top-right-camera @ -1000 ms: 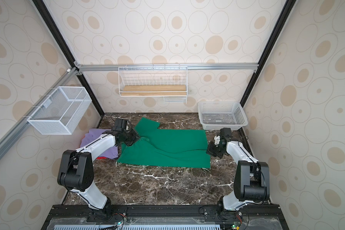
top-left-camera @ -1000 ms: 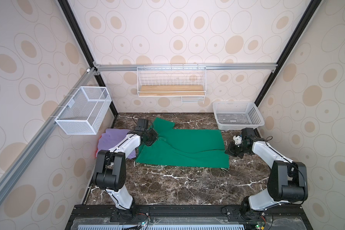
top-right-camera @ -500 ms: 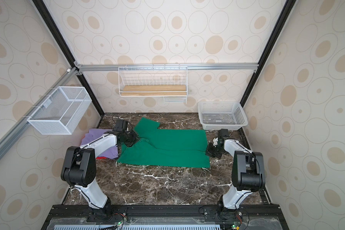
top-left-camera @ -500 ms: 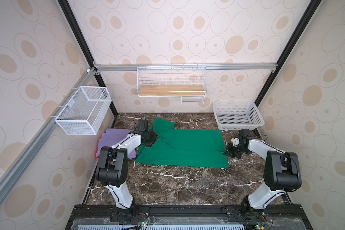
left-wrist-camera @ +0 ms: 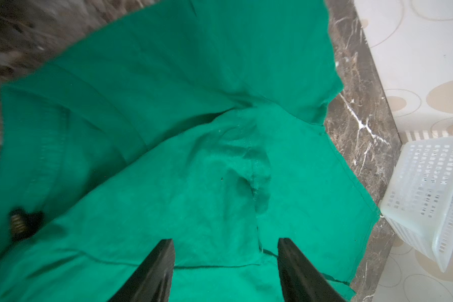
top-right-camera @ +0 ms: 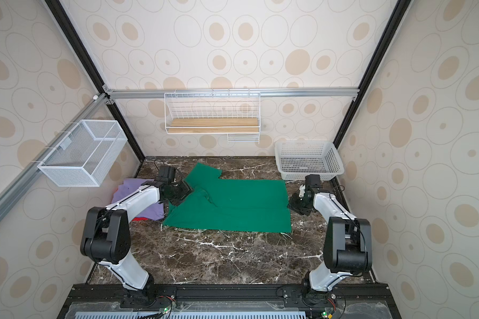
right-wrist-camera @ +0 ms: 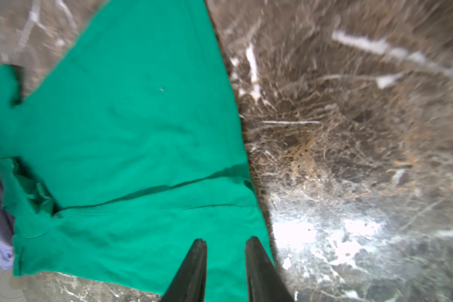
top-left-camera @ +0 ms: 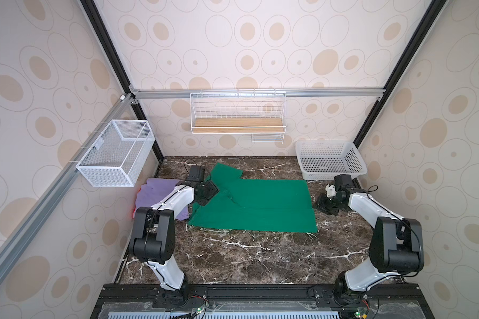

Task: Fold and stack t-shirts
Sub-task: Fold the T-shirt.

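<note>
Green t-shirt point(top-left-camera: 266, 204) lies spread flat on the marble table point(top-left-camera: 246, 254), with its hem end just beside the white basket point(top-left-camera: 354, 163) and a lengthwise fold edge showing. Left gripper point(left-wrist-camera: 225, 240) hovers over the sleeve end, farthest from the basket. Its fingers are wide, with only cloth beneath. Right gripper point(right-wrist-camera: 225, 239) sits at the hem edge near the basket, fingers narrow, a clear gap, pinching nothing. Lavender t-shirt point(top-left-camera: 155, 193) lies well apart from the basket, and a red t-shirt point(top-right-camera: 139, 219) peeks from under it.
</note>
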Robot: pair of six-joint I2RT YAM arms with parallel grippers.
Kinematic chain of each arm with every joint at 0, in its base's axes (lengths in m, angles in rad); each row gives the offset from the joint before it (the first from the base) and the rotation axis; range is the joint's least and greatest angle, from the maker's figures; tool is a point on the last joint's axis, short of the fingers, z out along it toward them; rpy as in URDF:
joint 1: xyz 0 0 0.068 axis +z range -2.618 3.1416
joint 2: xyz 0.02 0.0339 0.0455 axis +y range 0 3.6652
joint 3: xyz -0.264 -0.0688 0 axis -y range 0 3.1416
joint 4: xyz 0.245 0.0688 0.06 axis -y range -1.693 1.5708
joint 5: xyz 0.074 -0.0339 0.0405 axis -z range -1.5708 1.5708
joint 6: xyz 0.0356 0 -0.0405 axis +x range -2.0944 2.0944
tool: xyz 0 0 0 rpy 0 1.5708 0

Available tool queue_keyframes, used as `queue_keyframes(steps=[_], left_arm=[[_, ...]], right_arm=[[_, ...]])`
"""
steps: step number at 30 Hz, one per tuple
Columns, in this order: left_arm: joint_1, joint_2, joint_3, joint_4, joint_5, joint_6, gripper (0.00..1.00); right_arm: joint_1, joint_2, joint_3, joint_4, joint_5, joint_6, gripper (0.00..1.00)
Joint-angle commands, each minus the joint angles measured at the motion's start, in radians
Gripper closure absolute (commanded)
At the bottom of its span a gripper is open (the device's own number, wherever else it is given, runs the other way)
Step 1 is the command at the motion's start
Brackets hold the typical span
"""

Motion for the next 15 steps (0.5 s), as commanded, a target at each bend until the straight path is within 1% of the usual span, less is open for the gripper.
queue_keyframes(steps=[1, 2, 3, 4, 5, 6, 7, 8, 9, 10, 15], left_arm=[[-0.044, -0.087, 0.021, -0.129, -0.059, 0.115, 0.37], [-0.067, -0.096, 0.016, -0.153, -0.053, 0.139, 0.39], [-0.089, -0.096, 0.013, -0.171, -0.046, 0.157, 0.41], [-0.104, -0.089, 0.005, -0.183, -0.027, 0.172, 0.43], [-0.11, -0.076, -0.007, -0.18, 0.007, 0.176, 0.47], [-0.112, -0.062, -0.018, -0.172, 0.035, 0.178, 0.53], [-0.112, -0.041, -0.026, -0.166, 0.048, 0.183, 0.68], [-0.111, -0.017, -0.027, -0.168, 0.048, 0.189, 0.87], [-0.111, 0.004, -0.025, -0.168, 0.047, 0.196, 0.95], [-0.112, 0.029, -0.02, -0.168, 0.043, 0.207, 1.0], [-0.112, 0.118, 0.007, -0.162, 0.007, 0.215, 1.0]], right_arm=[[0.028, -0.011, 0.016, -0.021, -0.073, -0.029, 0.85], [0.055, 0.003, 0.02, -0.022, -0.094, -0.037, 0.96], [0.082, 0.019, 0.027, -0.021, -0.1, -0.042, 1.0], [0.122, 0.048, 0.037, -0.018, -0.098, -0.053, 1.0], [0.159, 0.083, 0.054, -0.019, -0.095, -0.06, 1.0], [0.186, 0.121, 0.078, -0.022, -0.1, -0.067, 1.0], [0.216, 0.171, 0.106, -0.024, -0.119, -0.073, 1.0], [0.239, 0.222, 0.137, -0.027, -0.141, -0.078, 1.0], [0.265, 0.259, 0.162, -0.03, -0.155, -0.081, 1.0], [0.281, 0.3, 0.184, -0.031, -0.157, -0.082, 1.0], [0.297, 0.409, 0.233, -0.032, -0.145, -0.09, 1.0]])
